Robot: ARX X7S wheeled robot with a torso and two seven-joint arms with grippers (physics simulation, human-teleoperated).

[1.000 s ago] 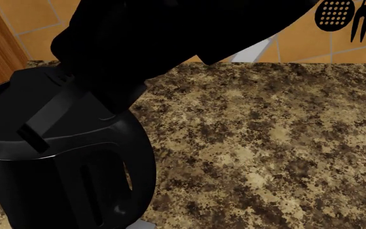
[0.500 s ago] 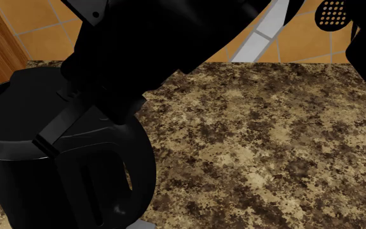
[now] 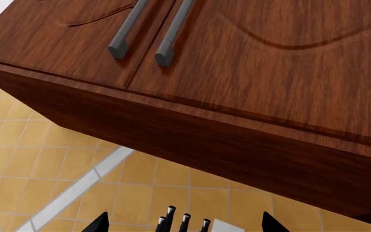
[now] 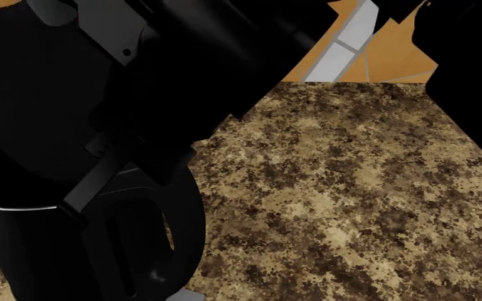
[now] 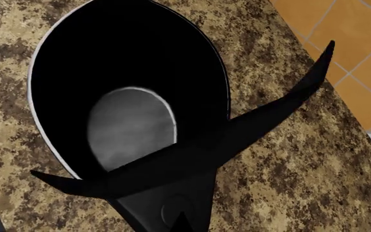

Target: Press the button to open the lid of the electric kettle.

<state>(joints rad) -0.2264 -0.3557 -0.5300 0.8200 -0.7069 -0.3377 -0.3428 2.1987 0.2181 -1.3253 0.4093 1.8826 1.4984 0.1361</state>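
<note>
The electric kettle (image 4: 98,251) stands at the lower left of the head view, its looped handle facing me. The right wrist view looks down into its open body (image 5: 127,96), with a grey floor inside. The lid (image 5: 263,111) is swung up and shows edge-on; in the head view it is the black mass (image 4: 32,113) above the kettle. My right gripper (image 5: 182,224) shows one black tip, fingers together, on the faint oval button (image 5: 171,209) on the handle top. In the head view it is (image 4: 75,199). My left gripper (image 3: 184,227) is open and empty, up near a cupboard.
Speckled brown granite counter (image 4: 350,188) runs to the right of the kettle. Orange tiled wall (image 4: 391,56) lies behind. A black arm part (image 4: 476,75) fills the upper right. The left wrist view shows a wooden wall cupboard (image 3: 237,72) and several black utensil handles (image 3: 170,215).
The lid has swung up from shut to standing open. My right arm has moved down and nearer over the kettle. A black arm part has come in at the upper right, hiding the hanging utensils.
</note>
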